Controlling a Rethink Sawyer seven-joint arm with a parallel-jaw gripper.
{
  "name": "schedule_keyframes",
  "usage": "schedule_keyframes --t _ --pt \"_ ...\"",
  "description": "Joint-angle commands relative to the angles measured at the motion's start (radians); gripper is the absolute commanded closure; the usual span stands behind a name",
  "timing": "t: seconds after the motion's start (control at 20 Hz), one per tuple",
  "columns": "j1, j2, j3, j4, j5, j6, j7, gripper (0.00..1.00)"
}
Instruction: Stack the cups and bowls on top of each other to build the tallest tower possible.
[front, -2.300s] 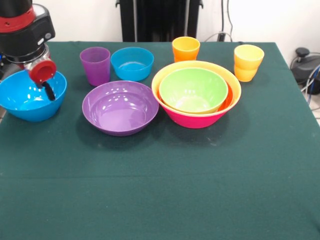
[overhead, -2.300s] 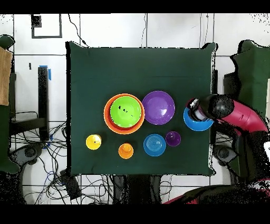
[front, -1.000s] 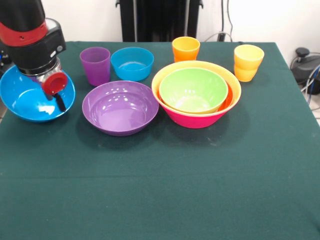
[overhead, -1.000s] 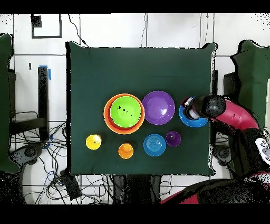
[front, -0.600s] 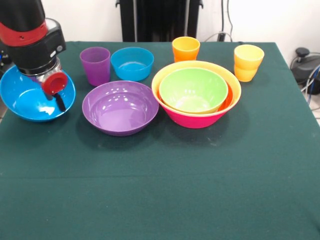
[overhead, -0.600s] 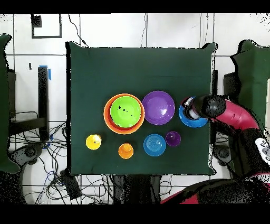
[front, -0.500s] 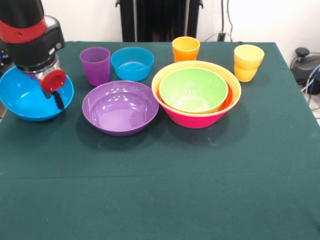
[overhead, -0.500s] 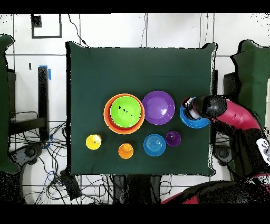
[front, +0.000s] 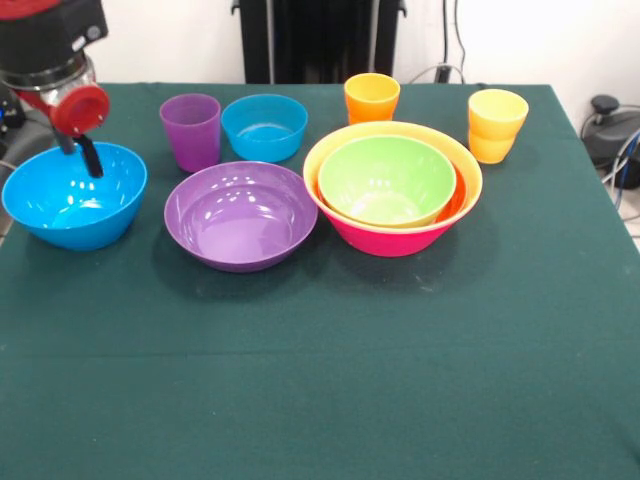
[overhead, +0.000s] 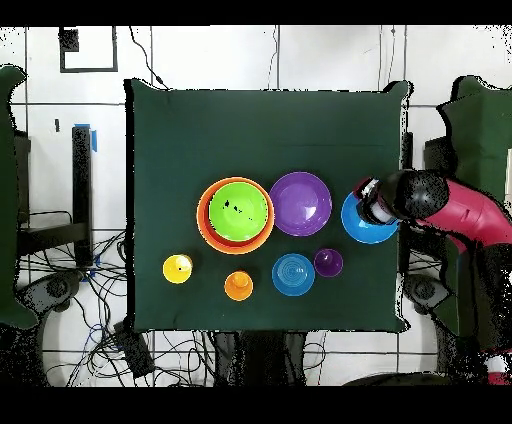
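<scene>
1. Hanging over the far rim of the blue bowl (front: 73, 195) at the front view's left edge: the gripper (front: 85, 158), under a red cap, one dark finger (front: 91, 157) reaching down to the rim.
2. The jaws stand wide, not clamped on the rim.
3. Resting level on the green table (front: 400, 350), well to the left of the other pieces: that blue bowl, open side up.
4. Seen from overhead: same blue bowl (overhead: 366, 223) near the table's right edge, partly covered by the arm's red and black head.
5. Sitting just right of it in the front view, apart from it: the purple bowl (front: 240, 215), empty, close beside the tower (front: 392, 187).
6. Making up the tower: large pink bowl (front: 390, 240) outermost, orange bowl (front: 470, 180) inside it, a red-orange rim showing within, green bowl (front: 387, 180) on top.
7. Standing behind, along the far side: purple cup (front: 190, 131), small blue bowl (front: 264, 127), orange cup (front: 371, 97), all upright and separate.
8. Standing near the far right corner, apart from the tower: yellow cup (front: 496, 125), upright.
</scene>
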Motion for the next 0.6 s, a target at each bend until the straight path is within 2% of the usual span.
schedule_keyframes --t 0.05,0.6 --pt "0.039 -0.007 0.07 0.004 -0.019 0.089 -0.173 0.0" --pt "0.049 0.039 0.073 -0.015 -0.031 0.049 -0.148 0.0"
